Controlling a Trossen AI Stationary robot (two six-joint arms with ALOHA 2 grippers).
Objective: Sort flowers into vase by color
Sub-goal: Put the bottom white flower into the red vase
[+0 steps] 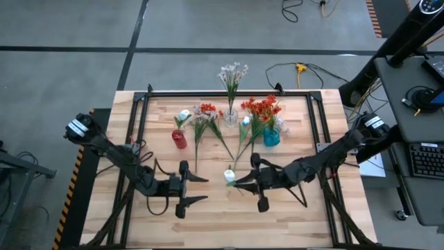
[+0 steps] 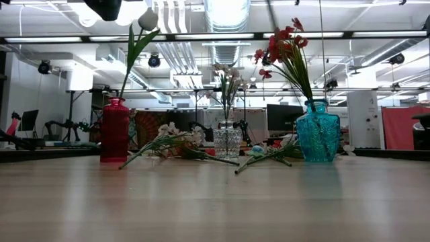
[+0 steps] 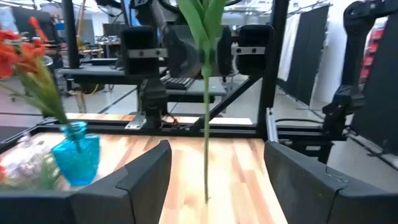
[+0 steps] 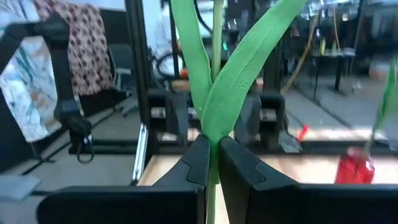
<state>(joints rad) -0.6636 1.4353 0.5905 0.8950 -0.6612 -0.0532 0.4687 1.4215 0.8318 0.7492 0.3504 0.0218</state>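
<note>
My right gripper (image 1: 241, 182) is shut on a white tulip whose bud (image 1: 229, 176) points up at the camera, at mid-table near the front. Its green stalk (image 3: 206, 124) stands upright. My left gripper (image 1: 202, 189) is open, facing the tulip from the table's left, a short way off it. A red vase (image 1: 180, 139) holds one white tulip. A clear vase (image 1: 231, 117) holds pale sprays, and a blue vase (image 1: 270, 135) holds orange-red blooms. Loose stems (image 1: 202, 132) lie flat on the table between the vases. My right gripper pinches the tulip's stalk between its two fingers, just below where the long leaves branch off (image 4: 213, 163). The fingers come level from the table's right and lie across the stalk. The tulip is upright and lifted, with its lower end (image 3: 206, 196) hanging below the fingers.
More loose stems (image 1: 244, 142) lie beside the blue vase. A black frame (image 1: 229, 93) runs along the table's far edge and sides. The bare wood (image 1: 222, 222) toward the near edge holds only the two arms.
</note>
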